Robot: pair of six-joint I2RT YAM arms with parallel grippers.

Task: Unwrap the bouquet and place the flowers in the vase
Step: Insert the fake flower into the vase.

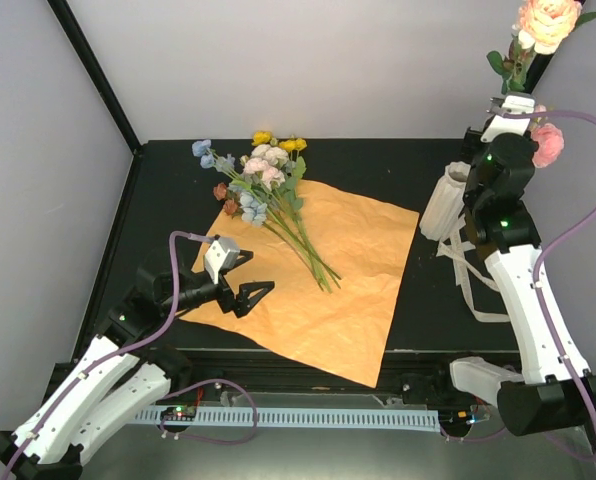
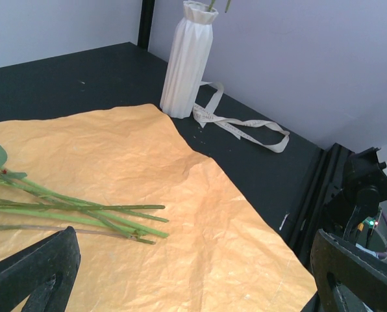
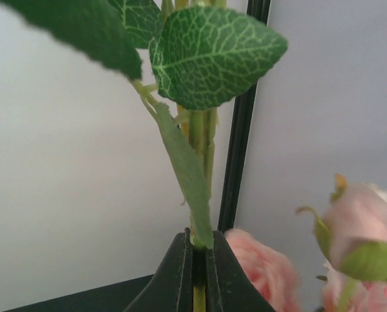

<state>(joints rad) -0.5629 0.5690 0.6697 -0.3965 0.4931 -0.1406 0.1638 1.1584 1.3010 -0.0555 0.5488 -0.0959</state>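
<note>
Orange crinkled paper, a large square sheet (image 1: 348, 290), lies spread flat on the black table (image 1: 168, 180). On it rests a loose bunch of artificial flowers (image 1: 263, 185) in pink, cream, yellow and pale blue. Their blooms lie toward the far left and their long green stems (image 2: 83, 211) point to the sheet's middle. The left gripper (image 1: 255, 296) hovers over the sheet's near left part, fingers spread wide, holding nothing. The tall ribbed white vase (image 1: 443, 203) stands just off the sheet's far right corner, with a cream ribbon (image 2: 245, 123) lying loose beside it. The right gripper (image 3: 200, 244) is raised above the vase, fingers pressed together on leafy green stems that carry peach and pink roses (image 1: 546, 22). Green stems show at the vase's mouth.
</note>
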